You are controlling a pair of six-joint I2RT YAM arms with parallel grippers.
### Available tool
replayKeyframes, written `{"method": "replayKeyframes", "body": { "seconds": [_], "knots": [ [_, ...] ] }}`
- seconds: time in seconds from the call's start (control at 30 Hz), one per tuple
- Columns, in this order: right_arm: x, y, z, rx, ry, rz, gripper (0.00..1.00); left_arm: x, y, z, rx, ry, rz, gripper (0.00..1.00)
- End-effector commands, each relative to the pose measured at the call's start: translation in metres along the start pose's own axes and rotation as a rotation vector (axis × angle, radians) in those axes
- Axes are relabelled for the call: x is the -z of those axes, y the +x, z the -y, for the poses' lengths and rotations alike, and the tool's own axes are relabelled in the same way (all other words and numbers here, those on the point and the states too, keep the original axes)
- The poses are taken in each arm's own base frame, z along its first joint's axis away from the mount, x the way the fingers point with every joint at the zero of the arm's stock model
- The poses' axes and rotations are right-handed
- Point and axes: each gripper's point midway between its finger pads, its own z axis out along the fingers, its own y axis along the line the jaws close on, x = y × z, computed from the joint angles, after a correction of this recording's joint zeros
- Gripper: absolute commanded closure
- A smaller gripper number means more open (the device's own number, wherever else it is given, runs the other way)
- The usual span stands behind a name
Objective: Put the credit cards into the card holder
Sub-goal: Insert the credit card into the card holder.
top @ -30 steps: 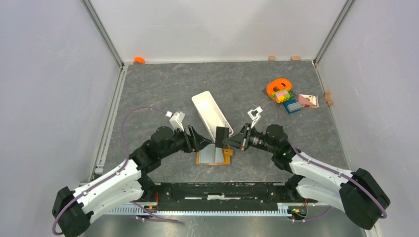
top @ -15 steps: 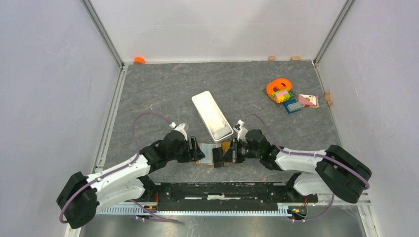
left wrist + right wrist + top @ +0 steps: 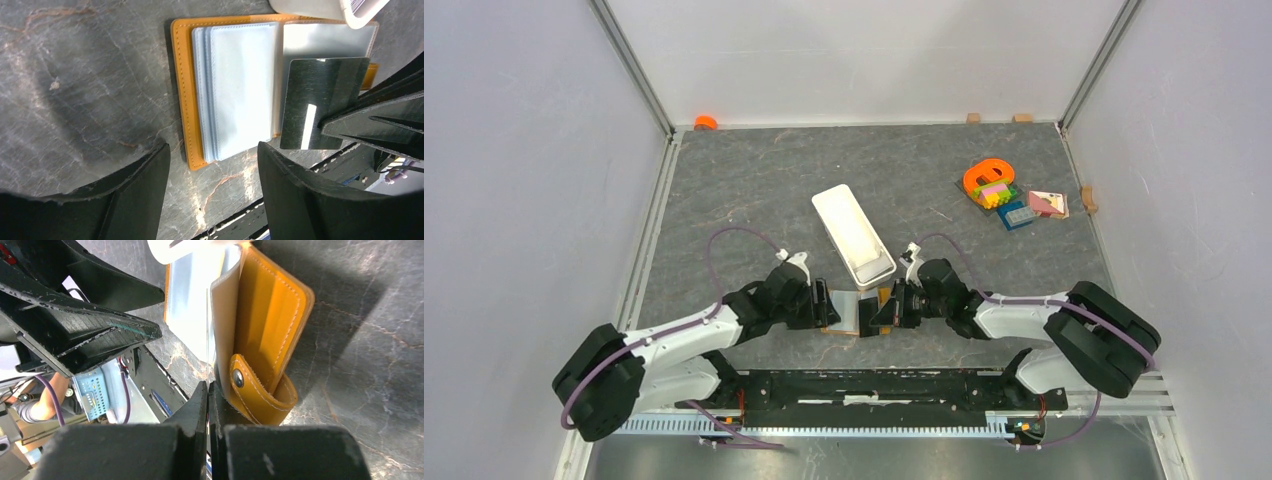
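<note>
Mid-insertion, our right gripper (image 3: 207, 386) clamps a dark card (image 3: 320, 100) over the open card holder (image 3: 181, 100), our left gripper (image 3: 825, 305) gapes empty, and next we must ease it inside.

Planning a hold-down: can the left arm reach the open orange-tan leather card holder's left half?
Likely yes: left gripper hangs over the orange-tan leather card holder, jaws open, nothing on that half. Opposite, right gripper holds the dark glossy credit card.

I see the card holder (image 3: 180, 95) orange-tan with pale stitching and pale blue-grey pockets, the card (image 3: 320, 90) glossy dark grey, the table (image 3: 85, 75) grey marble veined rust, the tray (image 3: 849, 232) white.
</note>
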Motion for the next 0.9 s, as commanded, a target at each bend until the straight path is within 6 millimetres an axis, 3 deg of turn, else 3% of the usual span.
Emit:
{"method": "replayKeyframes", "body": {
  "seconds": [0.0, 0.4, 0.67, 0.87],
  "knots": [
    [-0.002, -0.010, -0.005, -0.024, -0.030, 0.029, 1.00, -0.008, -0.013, 0.006, -0.047, 0.010, 0.043, 0.28],
    [-0.007, -0.009, -0.003, -0.096, -0.062, 0.014, 1.00, -0.021, -0.013, -0.014, -0.083, -0.107, 0.025, 0.41],
    [-0.005, -0.004, 0.016, -0.178, -0.013, 0.035, 1.00, -0.022, -0.009, -0.022, -0.098, -0.136, 0.011, 0.43],
    [-0.008, -0.007, 0.014, -0.174, -0.014, 0.035, 1.00, -0.023, -0.008, -0.020, -0.109, -0.118, 0.004, 0.44]
  ]
}}
